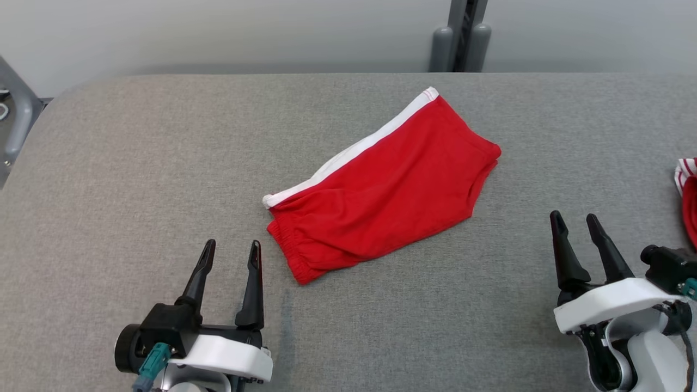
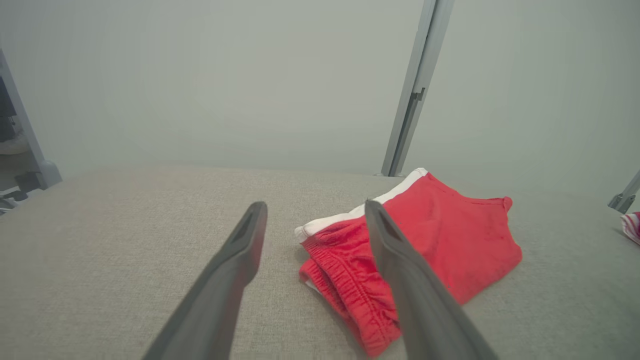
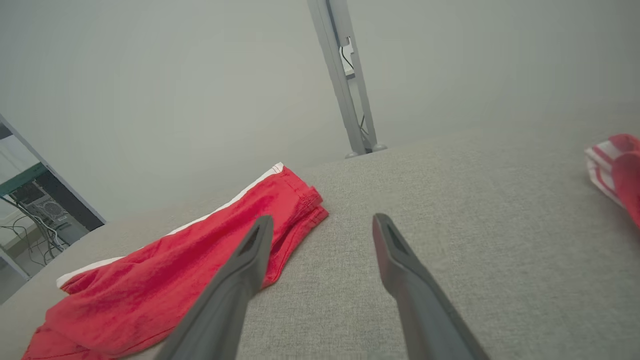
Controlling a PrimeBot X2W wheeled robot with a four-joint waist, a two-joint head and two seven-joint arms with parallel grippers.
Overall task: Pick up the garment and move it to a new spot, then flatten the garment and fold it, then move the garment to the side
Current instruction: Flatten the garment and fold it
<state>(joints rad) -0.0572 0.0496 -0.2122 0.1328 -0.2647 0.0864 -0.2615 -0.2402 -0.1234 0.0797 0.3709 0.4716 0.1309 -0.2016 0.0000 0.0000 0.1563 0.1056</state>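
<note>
The garment (image 1: 687,202) shows as a small piece at the far right edge of the head view: red cloth with red-and-white striped trim, the rest cut off by the frame. The same striped corner appears as the garment (image 3: 616,169) in the right wrist view and the garment (image 2: 631,226) in the left wrist view. My right gripper (image 1: 573,216) stands open over the table, left of the garment and apart from it. My left gripper (image 1: 232,245) is open at the lower left, with nothing between its fingers.
Another red garment with a white edge (image 1: 381,190) lies folded in the middle of the grey cloth table (image 1: 136,163), just right of my left gripper. A grey post (image 1: 460,35) stands behind the far edge, and a metal frame (image 1: 16,117) at the left corner.
</note>
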